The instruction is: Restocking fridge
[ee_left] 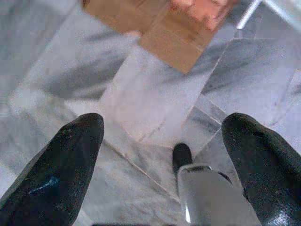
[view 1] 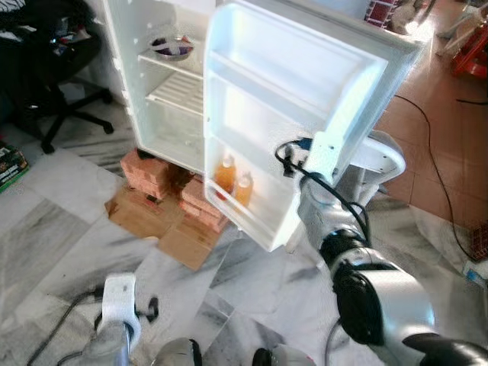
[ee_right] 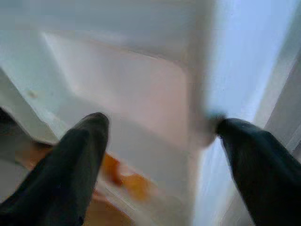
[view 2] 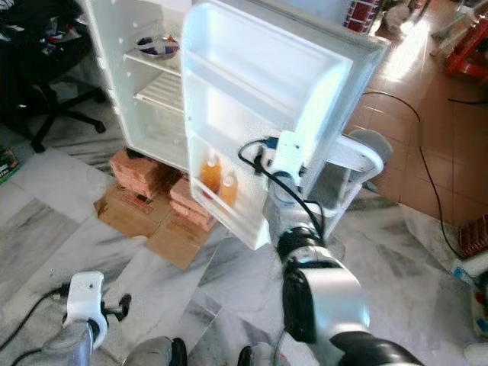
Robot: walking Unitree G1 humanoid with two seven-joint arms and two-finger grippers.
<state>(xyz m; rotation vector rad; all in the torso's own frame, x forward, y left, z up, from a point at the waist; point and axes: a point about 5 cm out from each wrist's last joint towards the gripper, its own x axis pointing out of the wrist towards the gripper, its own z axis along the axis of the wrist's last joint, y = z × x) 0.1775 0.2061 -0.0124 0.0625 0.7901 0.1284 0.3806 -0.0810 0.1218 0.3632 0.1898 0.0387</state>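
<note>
Room: grey marble floor (view 1: 61, 229), with a black office chair (view 1: 53, 69) off to my left.
Fridge: the white fridge (view 1: 164, 91) stands open on red bricks (view 1: 152, 171) and flat cardboard (view 1: 168, 229).
Door: the fridge door (view 1: 297, 99) is swung wide, and two orange bottles (view 1: 232, 179) stand side by side in its low shelf.
Inside: a metal bowl (view 1: 174, 49) sits on the top wire shelf; the rest looks bare.
Right gripper (ee_right: 160, 136): up at the door edge, fingers spread apart on either side of it.
Left gripper (ee_left: 164, 141): hangs low over the floor, fingers wide apart, holding nothing.
Tip: I think I should move the door slowly so the bottles don't tip.
</note>
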